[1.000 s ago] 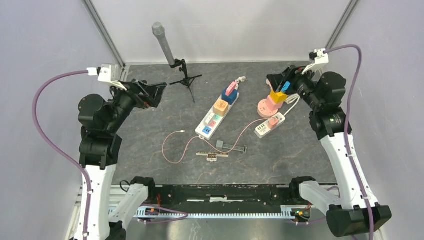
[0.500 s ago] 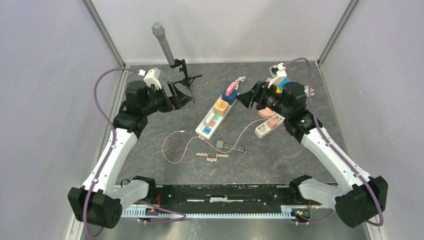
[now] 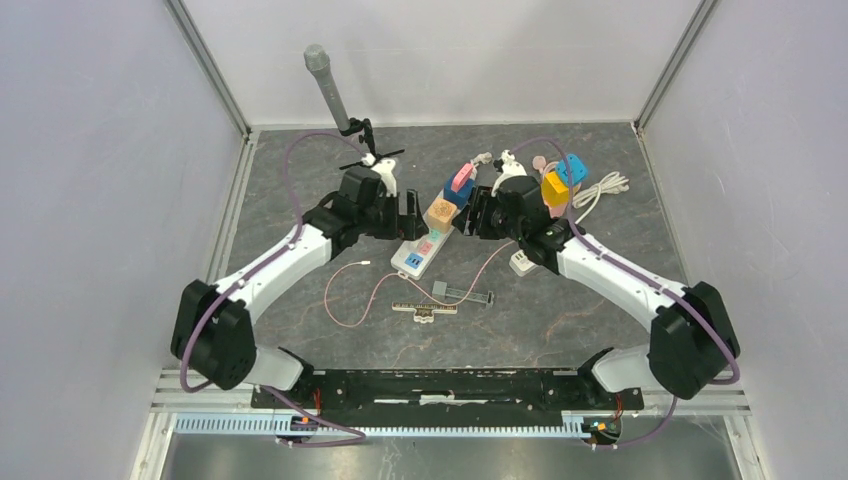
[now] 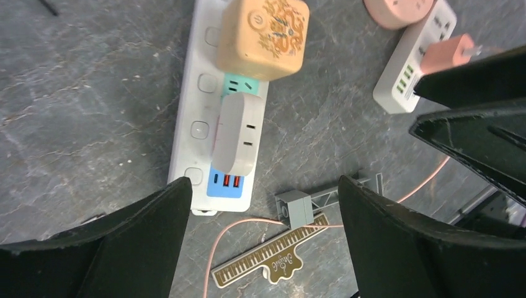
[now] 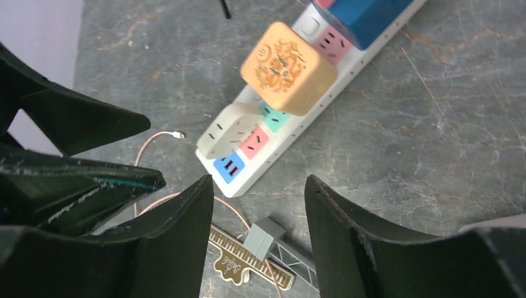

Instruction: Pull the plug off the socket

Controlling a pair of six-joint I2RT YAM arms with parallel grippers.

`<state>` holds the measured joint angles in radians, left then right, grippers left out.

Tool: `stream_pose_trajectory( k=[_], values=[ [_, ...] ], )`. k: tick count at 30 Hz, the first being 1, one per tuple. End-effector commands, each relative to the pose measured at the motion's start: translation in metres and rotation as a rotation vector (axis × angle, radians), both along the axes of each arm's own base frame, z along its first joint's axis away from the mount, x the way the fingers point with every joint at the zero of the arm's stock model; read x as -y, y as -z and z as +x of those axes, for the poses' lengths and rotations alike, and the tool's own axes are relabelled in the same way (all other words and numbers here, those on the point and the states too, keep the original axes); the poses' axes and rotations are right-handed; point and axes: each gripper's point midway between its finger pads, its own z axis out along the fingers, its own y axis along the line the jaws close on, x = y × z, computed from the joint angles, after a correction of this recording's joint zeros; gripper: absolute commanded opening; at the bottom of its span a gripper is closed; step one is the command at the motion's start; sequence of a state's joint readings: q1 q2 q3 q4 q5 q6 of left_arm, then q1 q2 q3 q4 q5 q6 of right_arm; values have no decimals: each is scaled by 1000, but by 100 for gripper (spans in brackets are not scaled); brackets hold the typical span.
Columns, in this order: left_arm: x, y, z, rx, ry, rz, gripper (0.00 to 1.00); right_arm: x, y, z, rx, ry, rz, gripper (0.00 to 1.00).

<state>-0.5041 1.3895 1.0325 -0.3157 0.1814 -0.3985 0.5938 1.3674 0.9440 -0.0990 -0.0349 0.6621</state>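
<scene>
A long white power strip, the socket (image 3: 418, 250), lies slanted mid-table. It carries a pink plug (image 3: 462, 178), a blue plug (image 3: 457, 193), an orange cube plug (image 3: 441, 212) and a pale white adapter plug (image 4: 239, 133) near its USB end. My left gripper (image 3: 412, 215) hovers just left of the strip, open, with nothing between its fingers. In the left wrist view the socket (image 4: 201, 74) and the orange cube (image 4: 263, 37) lie ahead of the left gripper (image 4: 263, 186). My right gripper (image 3: 476, 213) hovers just right of the strip, open and empty. In the right wrist view the adapter (image 5: 226, 130) lies ahead of the right gripper (image 5: 259, 183).
A second small white strip (image 4: 412, 68) with a pink plug (image 4: 450, 53) lies to the right, under my right arm. A piano-print ruler (image 3: 425, 309), a grey truss piece (image 3: 462, 294) and a pink cable (image 3: 350, 300) lie nearer. A microphone stand (image 3: 335, 95) is behind; yellow and blue plugs (image 3: 555, 187) are back right.
Both arms have swung in from the table's sides to either side of the long strip. The right jaws have narrowed somewhat.
</scene>
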Motion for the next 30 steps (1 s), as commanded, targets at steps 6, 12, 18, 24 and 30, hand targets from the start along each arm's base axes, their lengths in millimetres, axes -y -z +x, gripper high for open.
stream_pose_trajectory(
  k=[6, 12, 18, 24, 30],
  values=[
    [24, 12, 19, 39, 109, 75, 80, 0, 24, 11, -65, 79, -25, 56],
    [26, 34, 21, -23, 119, 103, 75, -16, 44, 11, -124, 48, 11, 50],
    [31, 52, 30, -59, 113, 124, 67, -30, 62, 15, -158, 18, 22, 54],
    [31, 66, 31, -113, 116, 154, 44, -45, 75, 23, -165, 3, 55, 52],
    [36, 62, 21, -191, 114, 118, 23, -48, 87, 26, -177, 1, 42, 50]
  ],
)
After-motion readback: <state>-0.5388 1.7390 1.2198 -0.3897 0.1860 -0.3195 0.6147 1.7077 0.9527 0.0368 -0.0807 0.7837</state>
